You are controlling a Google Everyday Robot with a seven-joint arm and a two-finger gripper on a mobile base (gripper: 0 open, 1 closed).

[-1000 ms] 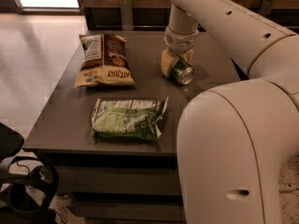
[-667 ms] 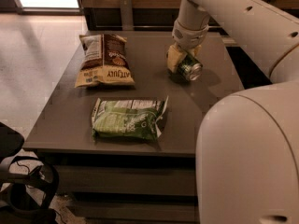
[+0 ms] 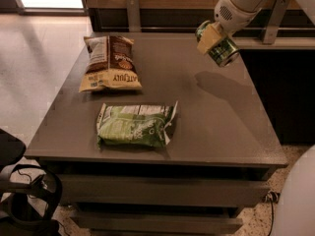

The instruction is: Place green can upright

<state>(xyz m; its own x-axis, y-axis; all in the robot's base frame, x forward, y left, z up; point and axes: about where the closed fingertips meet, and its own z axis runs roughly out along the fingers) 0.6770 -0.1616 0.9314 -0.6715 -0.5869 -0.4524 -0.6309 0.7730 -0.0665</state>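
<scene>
The green can [image 3: 222, 49] is a small dark green drink can with a shiny silver end. It hangs tilted in the air above the back right of the grey table [image 3: 216, 117]. My gripper [image 3: 212, 39] is shut on the green can, its pale fingers [image 3: 207, 39] clamped across the can's body. The can's silver end points down and to the right. The can's shadow lies on the tabletop below it.
A brown and cream snack bag [image 3: 110, 63] lies flat at the back left of the table. A crinkled green snack bag [image 3: 135, 125] lies flat near the front. A wooden wall with metal posts stands behind. A black chair [image 3: 19, 191] is at the lower left.
My gripper has lifted the green can off the tabletop and carried it up and to the right. The arm has pulled back out of the foreground. The two bags have not moved.
</scene>
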